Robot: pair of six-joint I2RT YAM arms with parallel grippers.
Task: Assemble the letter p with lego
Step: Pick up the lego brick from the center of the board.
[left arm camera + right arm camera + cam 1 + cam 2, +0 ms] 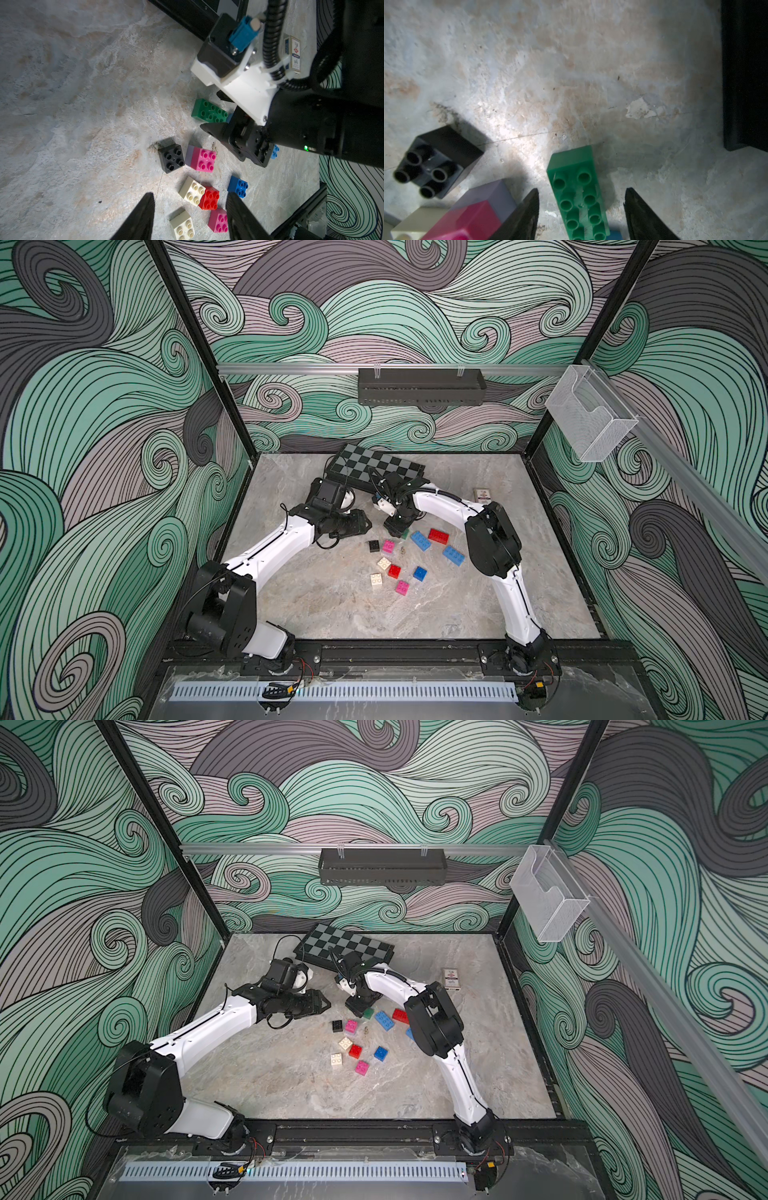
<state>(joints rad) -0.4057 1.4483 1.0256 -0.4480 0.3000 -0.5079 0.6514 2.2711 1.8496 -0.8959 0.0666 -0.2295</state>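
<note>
Black wall basket point(422, 386) hangs on the back rail at 12 o'clock; its inside is hidden from this angle. Clear bin point(590, 418) hangs on the side rail at 2 o'clock, with the wall pattern showing through it. Lego lies loose on the table point(332, 614), just right of centre: black brick point(374, 546), pink brick point(388, 546) joined to a lilac brick point(189, 153), blue oblong point(420, 540), red oblong point(438, 536), second blue oblong point(453, 555). Toward 6 o'clock are a cream square point(383, 563), red square point(394, 571), blue square point(420, 573), second cream square point(376, 580) and pink square point(402, 587). Green brick point(576, 207) lies flat, studs up, at the cluster's 12 o'clock edge. Right gripper point(582, 189) straddles it, jaws apart, a gap on each side, not touching. Left gripper point(190, 194) hovers at the cluster's 10 o'clock side, jaws spread, holding nothing. Chessboard point(376, 467) lies at 12 o'clock, card box point(482, 495) at 2.
</note>
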